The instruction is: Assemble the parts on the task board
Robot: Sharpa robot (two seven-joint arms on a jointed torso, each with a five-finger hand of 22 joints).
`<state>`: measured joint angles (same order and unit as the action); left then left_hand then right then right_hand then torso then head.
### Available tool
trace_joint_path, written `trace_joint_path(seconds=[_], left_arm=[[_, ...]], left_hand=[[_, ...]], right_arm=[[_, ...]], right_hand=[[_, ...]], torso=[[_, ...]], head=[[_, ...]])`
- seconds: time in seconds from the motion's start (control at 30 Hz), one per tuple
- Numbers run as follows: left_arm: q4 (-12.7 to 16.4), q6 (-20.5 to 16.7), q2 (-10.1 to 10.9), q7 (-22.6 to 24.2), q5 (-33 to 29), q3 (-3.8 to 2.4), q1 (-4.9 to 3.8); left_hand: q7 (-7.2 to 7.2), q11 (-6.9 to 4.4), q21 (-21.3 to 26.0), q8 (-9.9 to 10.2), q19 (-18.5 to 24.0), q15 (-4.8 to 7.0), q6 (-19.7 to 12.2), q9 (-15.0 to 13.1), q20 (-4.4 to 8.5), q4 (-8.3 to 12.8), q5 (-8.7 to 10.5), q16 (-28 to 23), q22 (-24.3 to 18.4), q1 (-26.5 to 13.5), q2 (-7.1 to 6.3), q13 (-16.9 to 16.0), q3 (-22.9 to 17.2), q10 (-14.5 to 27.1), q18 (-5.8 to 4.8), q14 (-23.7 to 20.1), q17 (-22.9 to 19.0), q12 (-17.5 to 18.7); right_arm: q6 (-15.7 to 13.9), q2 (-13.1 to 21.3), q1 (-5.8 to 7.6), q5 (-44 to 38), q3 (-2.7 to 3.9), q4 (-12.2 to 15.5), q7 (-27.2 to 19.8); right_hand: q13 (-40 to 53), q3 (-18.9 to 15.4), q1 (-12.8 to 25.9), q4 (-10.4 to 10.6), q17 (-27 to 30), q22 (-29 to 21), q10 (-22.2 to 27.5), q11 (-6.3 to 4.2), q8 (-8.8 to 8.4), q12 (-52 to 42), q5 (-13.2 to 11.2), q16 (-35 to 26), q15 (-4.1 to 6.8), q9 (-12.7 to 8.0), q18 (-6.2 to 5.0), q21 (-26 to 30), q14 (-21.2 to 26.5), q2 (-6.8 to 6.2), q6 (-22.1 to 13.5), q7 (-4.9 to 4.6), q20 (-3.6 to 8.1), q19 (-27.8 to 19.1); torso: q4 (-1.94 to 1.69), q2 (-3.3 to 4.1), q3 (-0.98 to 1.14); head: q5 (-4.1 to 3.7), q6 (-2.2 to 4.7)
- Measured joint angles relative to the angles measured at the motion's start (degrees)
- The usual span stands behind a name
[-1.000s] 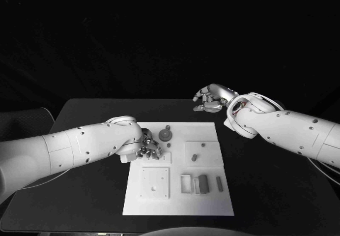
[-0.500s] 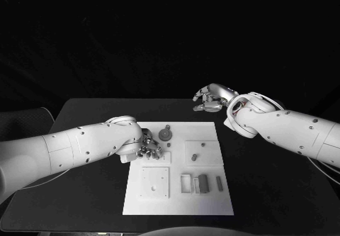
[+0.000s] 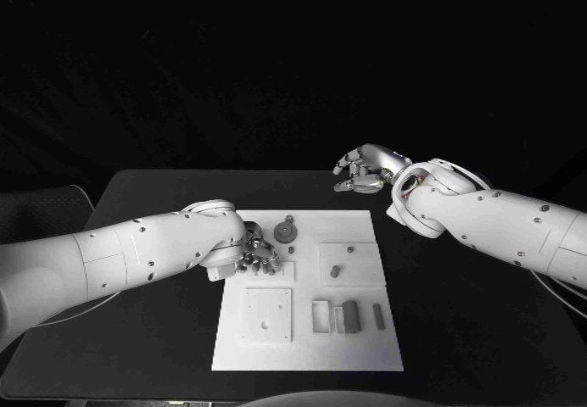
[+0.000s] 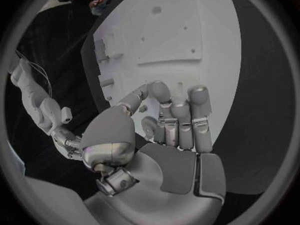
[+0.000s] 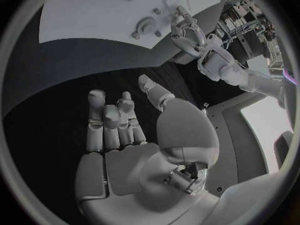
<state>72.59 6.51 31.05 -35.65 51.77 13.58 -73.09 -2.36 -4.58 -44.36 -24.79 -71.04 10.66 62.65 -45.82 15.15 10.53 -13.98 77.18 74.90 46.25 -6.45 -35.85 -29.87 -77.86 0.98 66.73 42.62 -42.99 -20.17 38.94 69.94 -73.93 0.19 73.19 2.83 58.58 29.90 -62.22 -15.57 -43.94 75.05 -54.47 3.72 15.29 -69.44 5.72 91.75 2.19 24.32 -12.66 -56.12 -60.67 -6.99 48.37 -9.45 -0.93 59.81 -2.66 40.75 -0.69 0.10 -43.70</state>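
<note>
The white task board (image 3: 367, 339) lies flat mid-worktop; a round grey gear-like part (image 3: 287, 231) sits toward twelve o'clock, upright bar-shaped parts (image 3: 351, 315) toward five.

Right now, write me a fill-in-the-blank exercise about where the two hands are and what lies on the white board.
1. The left hand is over the ____ edge of the white board.
2. The right hand hovers above the bare black ____, beyond the board's far edge.
3. The right hand holds ____.
4. The round gear lies near the board's ____ edge.

Missing words: left; table; nothing; far
</note>
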Motion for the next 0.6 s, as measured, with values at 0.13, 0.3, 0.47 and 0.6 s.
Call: trace_joint_path(seconds=[0.13,0.3,0.47,0.6], left_arm=[[0.00,0.00,0.04,0.09,0.00,-0.01,0.01],[0.00,-0.03,0.06,0.18,0.04,-0.01,0.03],[0.02,-0.08,0.12,0.28,0.04,0.00,0.04],[0.04,-0.14,0.17,0.35,0.05,0.00,0.05]], left_hand=[[0.00,0.00,0.00,0.00,0.00,0.00,0.00,0.00,0.00,-1.10,2.69,0.27,0.02,-0.17,-1.05,0.34,-0.11,0.00,0.00,-0.01,-0.33,-0.27],[0.00,0.00,0.00,0.00,-0.01,0.00,0.00,0.00,-0.01,-2.30,6.35,0.61,0.04,-0.21,-1.74,0.73,-0.22,0.00,0.00,-0.01,-0.73,-0.66],[0.01,0.00,0.00,-0.01,-0.01,-0.01,0.01,-0.07,-0.01,-3.49,10.51,0.67,0.04,-0.50,-2.84,1.07,-0.14,0.00,0.00,-0.02,-1.09,-0.90],[0.01,0.00,0.00,-0.01,-0.02,-0.01,0.01,-0.21,-0.02,-4.28,11.05,0.93,0.04,-1.26,-4.20,1.10,0.33,0.00,0.00,-0.03,-1.11,-0.90]], right_arm=[[0.02,0.01,0.00,0.00,0.00,-0.01,0.01],[0.05,0.01,0.00,0.00,0.00,-0.02,0.01],[0.07,0.02,0.00,0.00,0.00,-0.02,0.02],[0.09,0.07,0.00,0.00,0.00,-0.01,0.03]], right_hand=[[0.00,0.00,0.00,0.00,0.00,0.00,0.00,0.00,0.00,0.00,0.00,0.00,0.00,0.00,0.00,0.00,0.00,0.00,0.00,0.00,0.00,0.00],[-0.03,0.00,0.00,0.00,0.00,0.00,0.09,0.09,0.00,0.00,0.00,0.00,-0.05,0.00,-0.01,0.00,0.05,0.00,0.00,0.00,-0.01,-0.01],[-0.05,0.00,0.17,0.00,0.01,0.00,0.09,0.09,0.00,0.00,0.00,0.00,-0.06,0.00,0.00,0.00,0.06,0.16,0.00,0.00,-0.01,-0.02],[-0.05,0.00,0.22,0.00,0.01,0.00,0.08,0.09,0.00,-0.23,0.00,0.00,-0.09,-0.05,0.00,0.00,0.09,0.22,-0.01,0.00,-0.02,-0.02]], torso=[[-0.01,0.00,0.00],[0.00,0.00,0.01],[0.00,0.01,0.03],[0.01,0.01,0.03]], head=[[0.00,-0.02],[-0.01,-0.03],[0.00,-0.07],[0.03,-0.07]])
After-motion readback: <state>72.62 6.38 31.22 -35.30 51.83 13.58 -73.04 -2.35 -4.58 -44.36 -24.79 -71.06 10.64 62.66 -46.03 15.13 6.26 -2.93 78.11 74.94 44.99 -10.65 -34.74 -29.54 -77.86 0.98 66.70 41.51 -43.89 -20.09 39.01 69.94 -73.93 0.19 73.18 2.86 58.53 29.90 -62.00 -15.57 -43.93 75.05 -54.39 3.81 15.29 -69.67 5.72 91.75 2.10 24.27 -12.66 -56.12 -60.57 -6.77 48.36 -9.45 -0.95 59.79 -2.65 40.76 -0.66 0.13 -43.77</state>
